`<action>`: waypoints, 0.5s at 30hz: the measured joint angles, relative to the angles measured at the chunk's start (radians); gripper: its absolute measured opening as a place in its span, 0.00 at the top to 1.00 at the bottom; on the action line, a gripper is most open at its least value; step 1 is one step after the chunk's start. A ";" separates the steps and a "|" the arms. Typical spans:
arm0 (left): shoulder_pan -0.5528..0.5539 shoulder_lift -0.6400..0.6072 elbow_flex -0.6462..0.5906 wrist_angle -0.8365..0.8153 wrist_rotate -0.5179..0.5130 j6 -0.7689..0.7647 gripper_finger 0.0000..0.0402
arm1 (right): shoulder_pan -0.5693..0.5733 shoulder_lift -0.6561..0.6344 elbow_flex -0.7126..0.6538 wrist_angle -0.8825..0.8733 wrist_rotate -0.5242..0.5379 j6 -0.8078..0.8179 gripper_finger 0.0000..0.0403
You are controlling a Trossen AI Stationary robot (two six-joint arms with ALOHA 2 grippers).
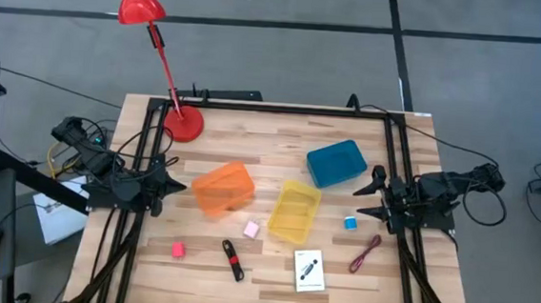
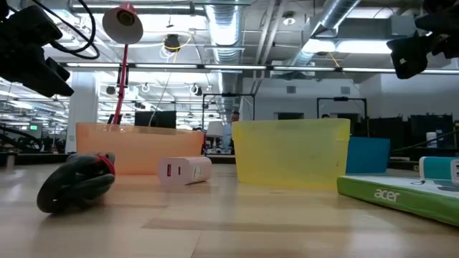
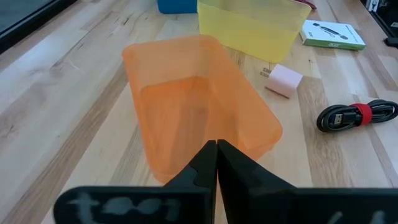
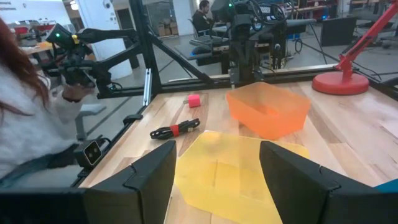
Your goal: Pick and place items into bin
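Note:
My left gripper [image 1: 175, 185] is shut, just left of the orange bin [image 1: 222, 188]; in the left wrist view its fingertips [image 3: 216, 148] point at the orange bin's near rim [image 3: 199, 93]. My right gripper [image 1: 374, 193] is open, right of the yellow bin [image 1: 295, 211] and above the blue cube [image 1: 350, 222]. On the table lie a pale pink cube [image 1: 251, 229], a pink cube [image 1: 178, 249], a coiled black cable with a red strap, a dark red cord [image 1: 365, 254] and a white card [image 1: 310, 270].
A blue bin [image 1: 336, 163] sits toward the far right. The red desk lamp's base [image 1: 184, 123] stands at the far left of the table. Black frame rails run along the table's sides. A person [image 4: 25, 124] sits beyond the table's near side in the right wrist view.

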 joint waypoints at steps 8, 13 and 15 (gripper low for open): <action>0.000 0.000 0.000 0.003 -0.114 0.083 1.00 | 0.000 0.000 0.000 0.000 0.000 0.000 0.43; 0.000 0.000 0.000 -0.018 -0.043 0.085 1.00 | 0.000 0.000 0.000 0.000 0.001 -0.128 0.43; 0.000 0.000 0.000 -0.018 -0.024 0.086 1.00 | 0.000 0.000 0.000 0.000 0.001 -0.153 0.43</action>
